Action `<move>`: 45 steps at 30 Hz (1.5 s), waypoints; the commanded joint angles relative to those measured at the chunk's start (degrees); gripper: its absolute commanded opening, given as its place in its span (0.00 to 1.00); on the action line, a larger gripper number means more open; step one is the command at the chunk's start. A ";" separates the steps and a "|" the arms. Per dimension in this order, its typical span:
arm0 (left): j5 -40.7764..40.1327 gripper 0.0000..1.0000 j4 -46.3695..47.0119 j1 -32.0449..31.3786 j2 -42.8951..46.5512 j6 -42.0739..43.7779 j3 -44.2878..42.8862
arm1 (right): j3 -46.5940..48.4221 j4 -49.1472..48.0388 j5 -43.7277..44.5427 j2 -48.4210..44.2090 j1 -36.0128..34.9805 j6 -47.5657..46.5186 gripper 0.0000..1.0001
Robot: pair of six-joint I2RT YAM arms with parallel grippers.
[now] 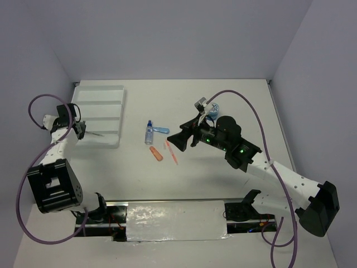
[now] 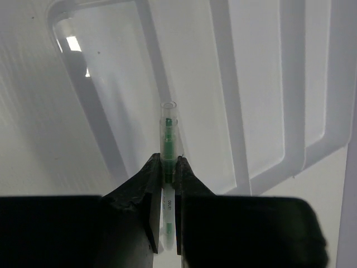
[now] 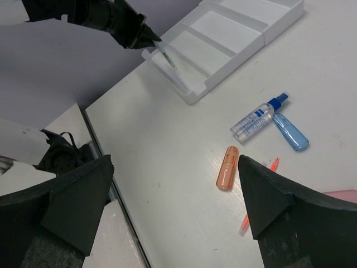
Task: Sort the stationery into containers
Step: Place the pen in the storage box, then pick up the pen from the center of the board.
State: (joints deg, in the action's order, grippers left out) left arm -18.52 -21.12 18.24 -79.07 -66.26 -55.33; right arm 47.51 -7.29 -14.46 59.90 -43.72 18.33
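The left arm (image 1: 58,148) stood folded above its base, wrist tipped down towards the table. The left gripper (image 2: 167,162) was pinched tight on the thin green pen (image 2: 168,134), whose clear cap stuck out ahead of the fingertips over the nearest end compartment of the white tray (image 2: 290,139); whether it touched the floor could not be told. The right arm (image 1: 279,173) stretched high and leftwards across the table. The right gripper (image 3: 173,195) gaped fully wide and held nothing. Just ahead of its right finger lay an orange piece (image 3: 227,167) and a thin red-orange stick (image 3: 273,164); farther ahead lay the small clear bottle (image 3: 256,118), touching a light blue piece (image 3: 290,132).
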 commanded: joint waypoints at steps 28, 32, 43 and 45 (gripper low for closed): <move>6.05 0.99 0.58 1.55 2.50 3.83 -3.89 | 12.43 14.39 10.05 18.21 -0.31 2.41 0.98; 5.50 0.99 -6.73 -2.76 8.12 10.52 -13.81 | 17.96 23.44 18.41 26.30 -1.10 4.70 0.85; 22.92 0.99 -15.08 -6.73 22.90 36.00 -13.15 | 26.14 31.28 24.65 41.42 -5.40 3.56 0.49; 22.91 0.99 -15.97 -6.73 25.88 37.86 -9.81 | 27.98 32.42 24.83 43.88 -5.93 2.86 0.48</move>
State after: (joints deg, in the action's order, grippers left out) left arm -0.05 -32.82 11.79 -54.87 -36.73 -68.66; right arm 71.00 23.03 7.73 101.32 -49.10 21.96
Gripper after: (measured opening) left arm 0.993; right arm 0.487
